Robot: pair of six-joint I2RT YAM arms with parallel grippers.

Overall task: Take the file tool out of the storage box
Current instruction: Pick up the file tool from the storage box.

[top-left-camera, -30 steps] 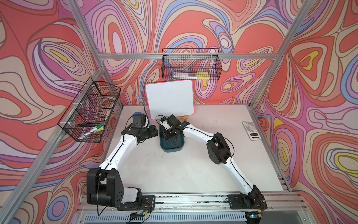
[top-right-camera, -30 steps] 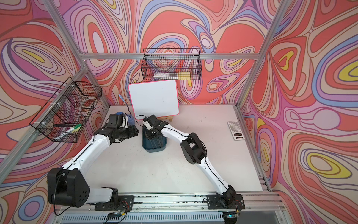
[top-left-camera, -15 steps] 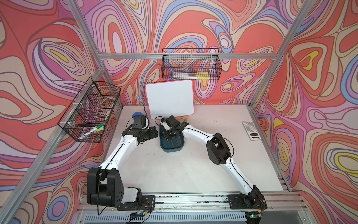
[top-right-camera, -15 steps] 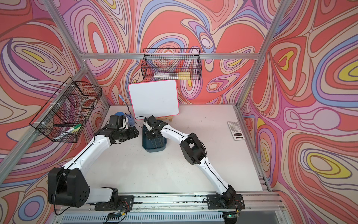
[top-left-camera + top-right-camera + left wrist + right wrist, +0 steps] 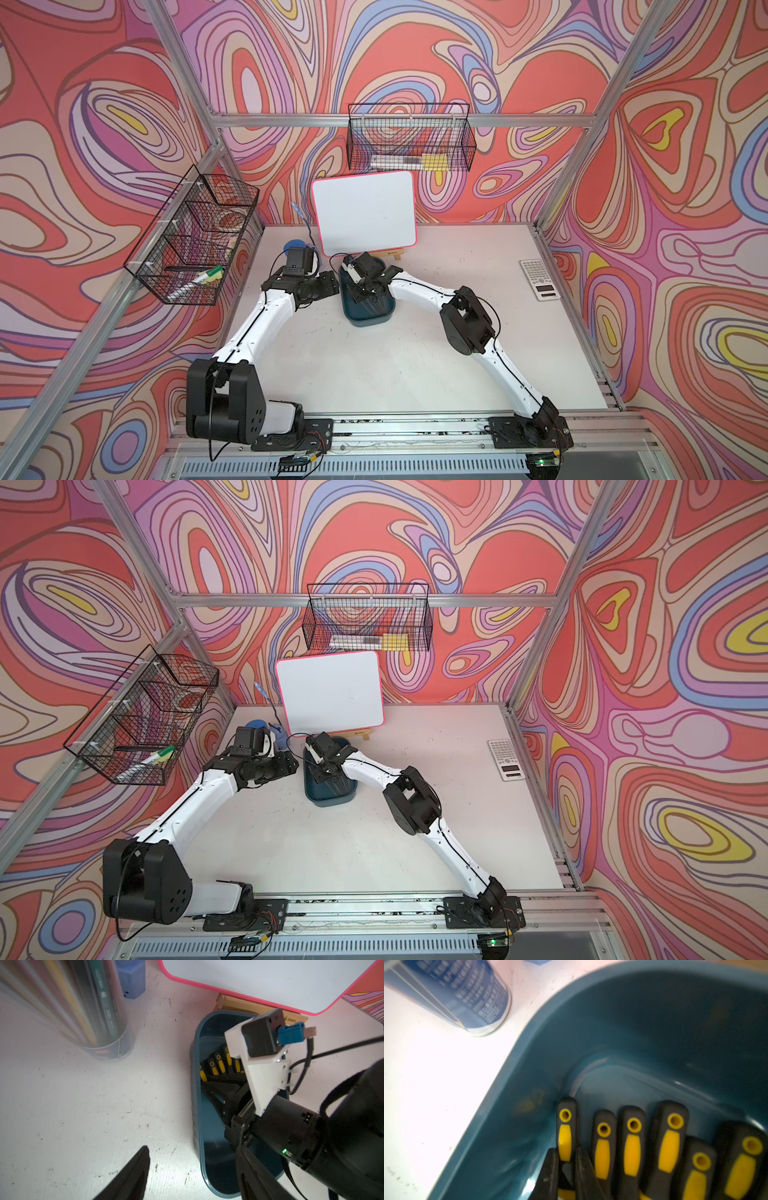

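The dark teal storage box [image 5: 368,319] [image 5: 330,801] sits mid-table in front of the whiteboard. Several file tools with black-and-yellow handles [image 5: 633,1142] [image 5: 216,1061] lie side by side in its far end. My right gripper [image 5: 565,1153] [image 5: 358,291] reaches down into the box. Its two fingers are pressed against the sides of the outermost file tool [image 5: 565,1132], next to the box wall [image 5: 529,1053]. My left gripper [image 5: 192,1148] [image 5: 332,284] is open at the box's left side. It straddles the box rim [image 5: 195,1105], one finger over the table and one over the box, and holds nothing.
A clear tube of pencils [image 5: 93,1012] and a blue block [image 5: 131,978] stand left of the box. A pink-edged whiteboard [image 5: 363,216] on a wooden stand is right behind it. A calculator [image 5: 539,279] lies at the right edge. Wire baskets [image 5: 195,237] [image 5: 409,141] hang on the walls.
The right wrist has shifted slightly inside the box. The left arm has barely moved.
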